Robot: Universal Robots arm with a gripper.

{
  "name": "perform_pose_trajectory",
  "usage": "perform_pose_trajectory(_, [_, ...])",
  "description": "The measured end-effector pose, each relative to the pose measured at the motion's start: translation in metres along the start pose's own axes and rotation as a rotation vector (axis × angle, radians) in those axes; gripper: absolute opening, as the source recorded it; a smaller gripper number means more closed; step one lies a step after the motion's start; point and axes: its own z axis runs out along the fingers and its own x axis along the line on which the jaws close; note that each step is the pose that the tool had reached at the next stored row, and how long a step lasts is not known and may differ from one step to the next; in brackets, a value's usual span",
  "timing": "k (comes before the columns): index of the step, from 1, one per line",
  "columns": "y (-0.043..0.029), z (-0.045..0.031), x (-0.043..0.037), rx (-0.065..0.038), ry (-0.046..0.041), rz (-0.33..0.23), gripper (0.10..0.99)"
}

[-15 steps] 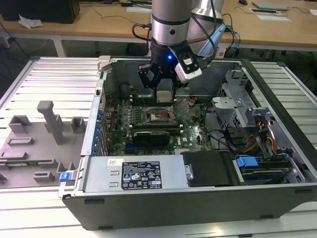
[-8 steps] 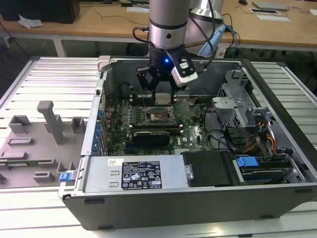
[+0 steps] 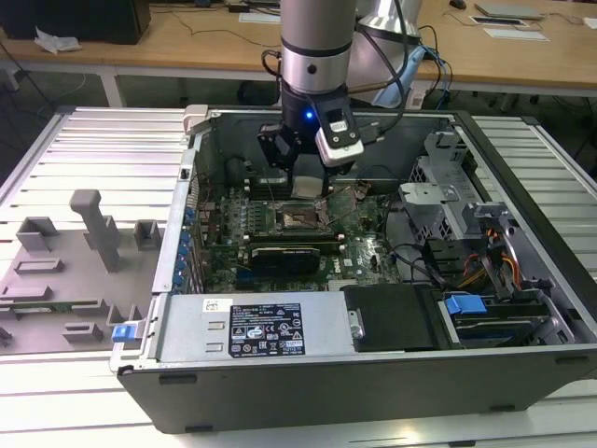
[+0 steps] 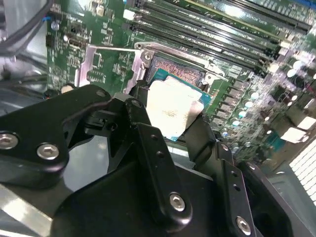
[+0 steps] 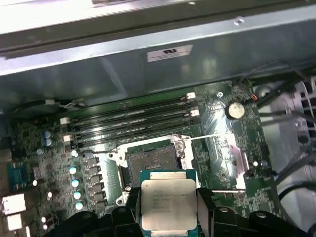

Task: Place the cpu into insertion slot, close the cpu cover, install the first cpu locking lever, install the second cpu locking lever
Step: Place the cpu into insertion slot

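The slot (image 5: 152, 160) lies open from above, and the gripper (image 5: 169, 210), clamped on the cpu (image 5: 168, 195), hangs in free air over it. Just beside the slot the cover (image 5: 228, 163) stands swung open, blocking that flank; on the opposite flank a row of capacitors (image 5: 74, 180) stands up. On the slot's side away from the gripper run the low memory banks (image 5: 128, 123), then the case wall (image 5: 148, 69). In the exterior view a long black connector (image 3: 284, 252) lies just beside the slot, and a drive cage (image 3: 438, 187) rises well apart on the exterior view's right.
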Motion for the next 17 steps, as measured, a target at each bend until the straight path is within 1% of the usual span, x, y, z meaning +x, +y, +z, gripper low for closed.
perform_pose_trajectory(7, [-0.0001,0.0011,0.0001,0.005,-0.0118,0.134,0.541])
perform_pose_trajectory(8, [-0.0001,0.0014,0.0001,0.006,-0.0147,0.168,0.541])
perform_pose_trajectory(12, [-0.0002,0.0021,0.0001,0.008,-0.0211,0.241,0.541])
perform_pose_trajectory(13, [-0.0002,0.0024,0.0001,0.010,-0.0244,0.278,0.541])
perform_pose_trajectory(15, [-0.0002,0.0028,0.0001,0.011,-0.0272,0.311,0.541])
perform_pose_trajectory(17, [-0.0003,0.0037,0.0001,0.014,-0.0341,0.389,0.541])
